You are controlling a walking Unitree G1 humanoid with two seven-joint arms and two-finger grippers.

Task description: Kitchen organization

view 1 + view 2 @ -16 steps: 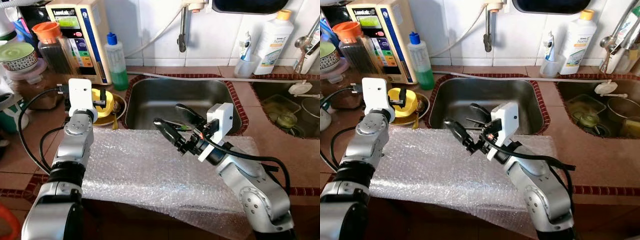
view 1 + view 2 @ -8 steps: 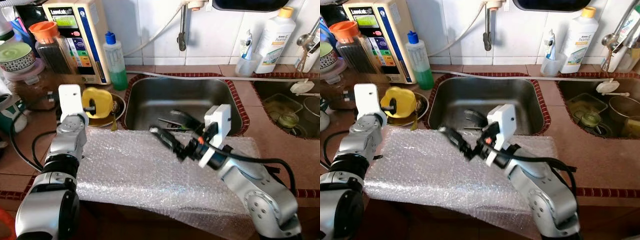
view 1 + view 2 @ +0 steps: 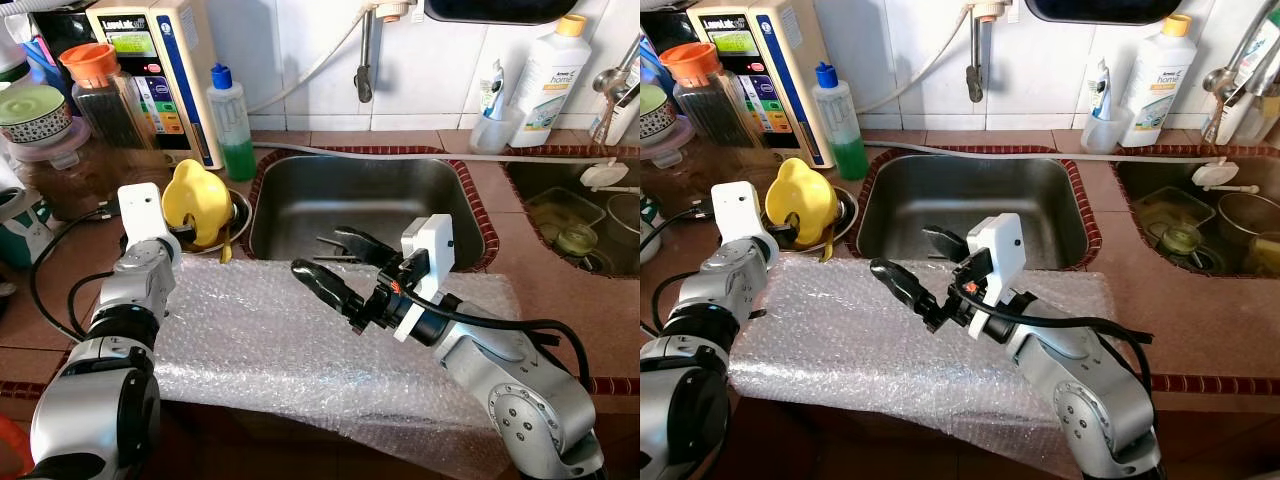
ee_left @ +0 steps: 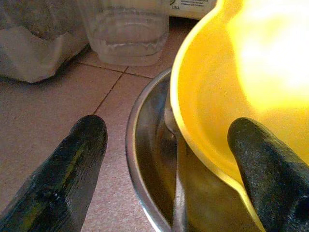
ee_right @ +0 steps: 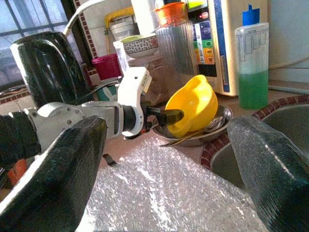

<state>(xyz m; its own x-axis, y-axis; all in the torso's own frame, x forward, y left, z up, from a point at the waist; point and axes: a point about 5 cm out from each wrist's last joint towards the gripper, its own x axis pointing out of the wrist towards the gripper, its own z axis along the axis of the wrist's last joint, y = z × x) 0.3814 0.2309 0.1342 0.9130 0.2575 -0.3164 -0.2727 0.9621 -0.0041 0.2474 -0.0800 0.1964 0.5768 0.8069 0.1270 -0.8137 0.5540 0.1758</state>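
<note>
Presently, taking the steel sink as landmark. Left of the sink: a shallow steel bowl on the brown tile counter, holding a yellow bowl tipped up on edge and a spoon. Left gripper at that yellow bowl, fingers spread, one finger against the bowl's inner face, the other finger outside over the tiles; the yellow rim and the steel bowl's rim both stand between them. Whether the fingers press the yellow bowl cannot be told.

In front of the sink: a sheet of bubble wrap spread over the counter edge. Right gripper above the wrap at the sink's front rim, pointing toward the yellow bowl, fingers wide apart and holding nothing.

Inside the sink: dark utensils, kind unclear.

Behind and left of the sink: a bottle of green liquid, a cream appliance, an orange-lidded jar.

Behind and right of the sink: a white bottle; further right, a second basin with dishes.
</note>
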